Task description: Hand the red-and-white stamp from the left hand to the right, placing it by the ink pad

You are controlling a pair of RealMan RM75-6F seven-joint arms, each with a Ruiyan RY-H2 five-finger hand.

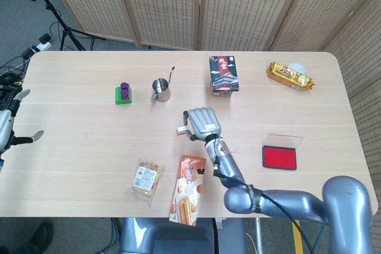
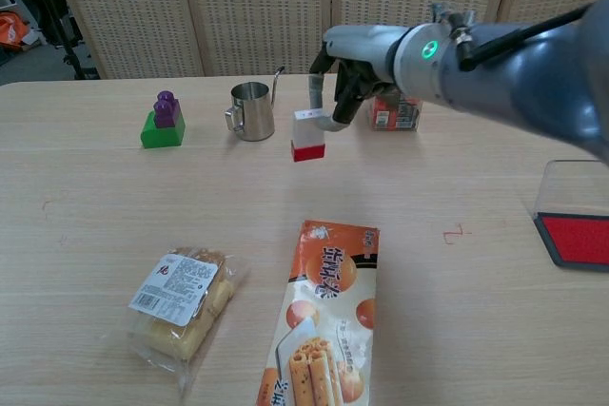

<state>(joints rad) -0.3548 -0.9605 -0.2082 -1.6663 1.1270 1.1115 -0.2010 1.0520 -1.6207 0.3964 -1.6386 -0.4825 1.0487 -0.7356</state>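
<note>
Stamp [image 2: 307, 136], red at the base and white above, hangs in the air above the wooden table [image 2: 95, 225], pinched at its top between the fingertips [image 2: 324, 121] of the right hand [image 2: 354, 68]. It sits just below and to the left of the palm, clear of the tabletop, tilted slightly. In the head view the same hand [image 1: 202, 123] shows from above near the middle of the table, with the stamp [image 1: 180, 129] poking out at its left edge.

Ink pad [image 2: 576, 238], red with its clear lid raised, lies on the table well apart from the stamp, far over on the right side.

At the far left edge of the head view part of the left hand [image 1: 12, 124] shows off the table; its fingers are spread and hold nothing.

Behind the stamp stand a small steel pitcher [image 2: 251, 109] and, further left, a purple brick on a green brick [image 2: 164, 120]. A dark printed box [image 1: 224, 75] stands behind the right hand, mostly hidden by it in the chest view. Nearer the robot lie a wrapped bread roll [image 2: 184, 299] and a long orange snack packet [image 2: 322, 316]. A gold wrapped snack [image 1: 289, 75] rests at the table's far right corner.
</note>
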